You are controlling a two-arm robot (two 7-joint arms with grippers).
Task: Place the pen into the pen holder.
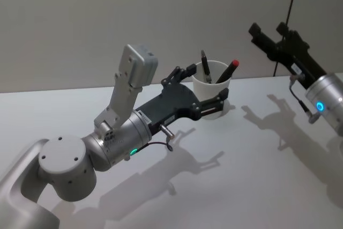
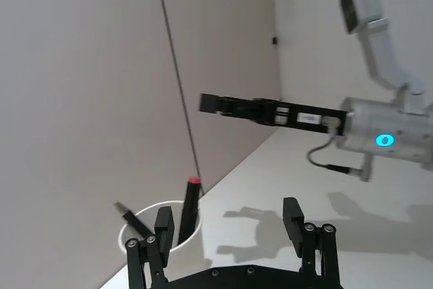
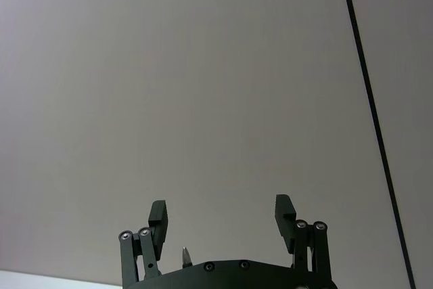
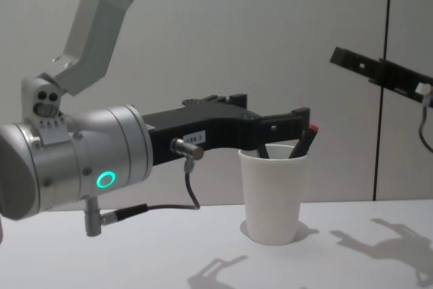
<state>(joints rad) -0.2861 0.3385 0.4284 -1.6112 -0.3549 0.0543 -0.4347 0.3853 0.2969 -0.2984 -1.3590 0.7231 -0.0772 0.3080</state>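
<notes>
Pen holder (image 1: 211, 96) stands upright on tabletop (image 1: 252, 186), 12 o'clock of centre; red-capped pen (image 1: 227, 71) and a dark pen (image 1: 206, 66) lean inside. Left end effector (image 1: 206, 88) spread wide beside the cup, gripping nothing. Right end effector (image 1: 270, 35) raised at 2 o'clock, open, empty.

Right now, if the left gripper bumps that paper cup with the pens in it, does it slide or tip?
Probably tips. The pen holder is thin, tall and tapers toward its base, so it looks light. The pens lean on the rim, putting weight high. The open left gripper is beside it near the rim, so contact would act high up. On the smooth table it may also slide.
</notes>
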